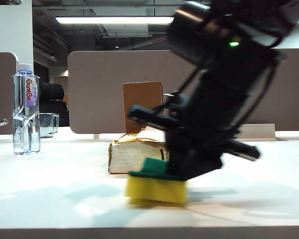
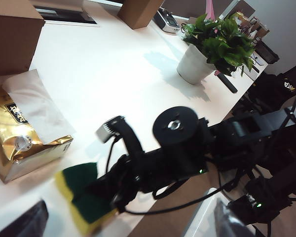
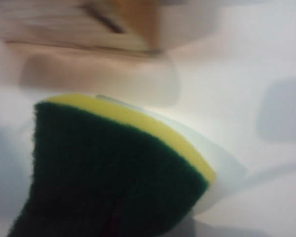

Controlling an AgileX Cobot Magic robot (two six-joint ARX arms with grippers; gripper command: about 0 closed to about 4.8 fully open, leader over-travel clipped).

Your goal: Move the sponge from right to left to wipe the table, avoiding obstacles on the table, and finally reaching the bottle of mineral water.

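My right gripper (image 1: 182,172) is shut on the sponge (image 1: 157,188), a yellow block with a dark green top, and holds it low on the white table (image 1: 65,199), just in front of the foil tissue pack (image 1: 132,155). The right wrist view is partly filled by the sponge (image 3: 113,168), which hides the jaws. The brown cardboard box (image 1: 142,104) stands upright behind the pack. The bottle of mineral water (image 1: 26,109) stands far left. My left gripper (image 2: 126,229) hangs open above the table and looks down on the sponge (image 2: 86,197), the tissue pack (image 2: 24,143) and the box (image 2: 10,34).
A short clear glass container (image 1: 49,124) sits just right of the bottle. A grey partition (image 1: 99,89) runs along the back. In the left wrist view a potted plant (image 2: 202,59) and another brown box (image 2: 140,12) stand farther along the table.
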